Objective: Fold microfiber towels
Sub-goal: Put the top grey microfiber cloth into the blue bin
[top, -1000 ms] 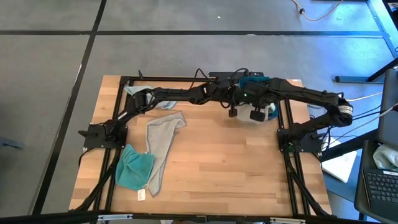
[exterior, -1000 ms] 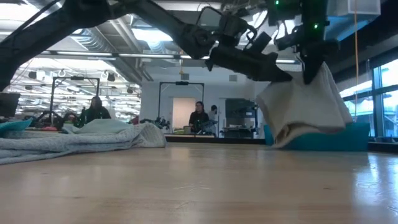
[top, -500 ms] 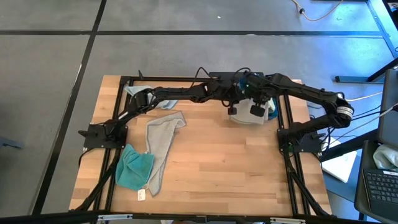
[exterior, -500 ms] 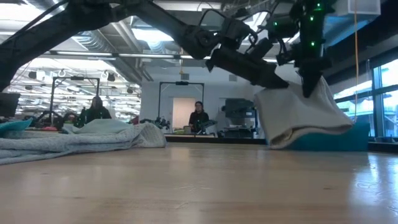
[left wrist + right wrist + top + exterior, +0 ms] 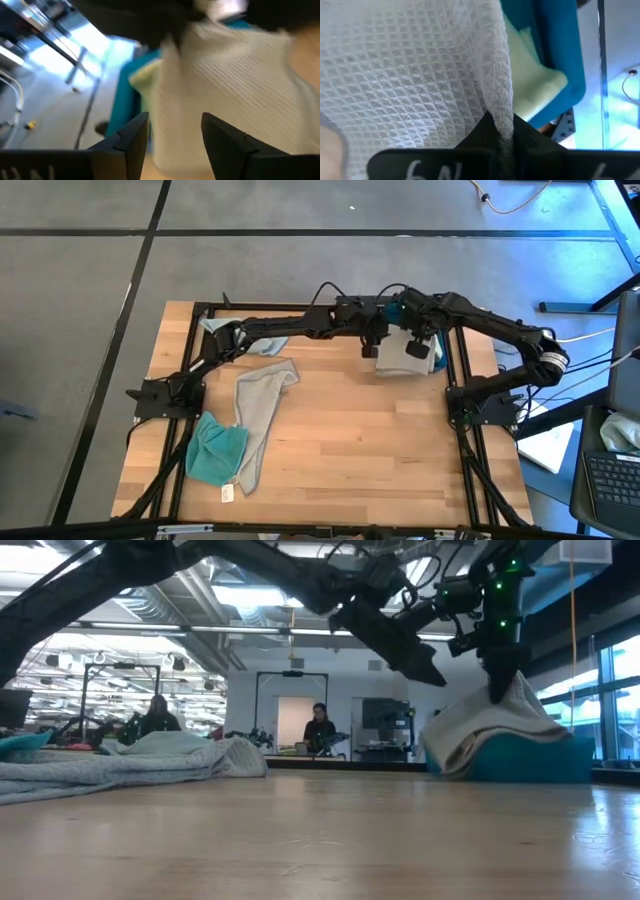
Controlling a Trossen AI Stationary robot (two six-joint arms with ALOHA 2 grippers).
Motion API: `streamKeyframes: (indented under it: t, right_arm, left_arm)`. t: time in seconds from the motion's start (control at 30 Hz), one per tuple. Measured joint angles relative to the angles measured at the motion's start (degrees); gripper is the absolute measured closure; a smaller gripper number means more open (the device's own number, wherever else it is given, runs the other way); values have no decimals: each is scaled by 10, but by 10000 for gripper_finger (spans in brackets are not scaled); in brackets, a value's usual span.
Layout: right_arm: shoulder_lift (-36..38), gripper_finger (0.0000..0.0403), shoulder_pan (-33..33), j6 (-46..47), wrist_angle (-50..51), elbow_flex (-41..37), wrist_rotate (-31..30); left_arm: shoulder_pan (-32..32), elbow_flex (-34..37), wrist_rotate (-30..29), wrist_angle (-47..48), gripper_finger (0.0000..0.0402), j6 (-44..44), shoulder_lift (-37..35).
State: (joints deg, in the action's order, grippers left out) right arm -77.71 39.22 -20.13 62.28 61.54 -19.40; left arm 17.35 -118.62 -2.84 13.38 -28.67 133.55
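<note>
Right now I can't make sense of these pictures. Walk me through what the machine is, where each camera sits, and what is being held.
Two dark robot arms work at a wooden table. One camera looks down from above, one sits at table height, and one rides on each wrist. The right gripper is shut on a folded light grey towel, lowering it onto the blue tray at the table's far right. The left gripper hangs open beside it, holding nothing. Another grey towel and a teal towel lie on the left.
</note>
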Motion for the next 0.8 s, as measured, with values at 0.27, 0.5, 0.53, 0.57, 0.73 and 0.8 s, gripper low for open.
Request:
streamKeyframes:
  t: [0.27,0.5,0.53,0.57,0.73,0.8]
  right_arm:
    - [-23,374,54,-58,-13,0,-34]
    - [-80,386,55,-113,-60,0,-63]
    - [-91,386,56,-118,-61,0,-73]
    - [-103,386,58,-120,-61,0,-86]
    - [-151,358,74,-127,-60,0,-180]
    - [-161,348,80,-134,-63,0,-191]
  left_arm:
    - [-3,-13,8,142,225,23,-49]
    - [-9,-12,23,255,225,30,-89]
    - [-9,-12,15,272,226,28,-97]
    - [-7,-12,7,284,228,27,-106]
    - [8,-11,8,327,235,35,-148]
    - [11,-10,9,338,236,35,-159]
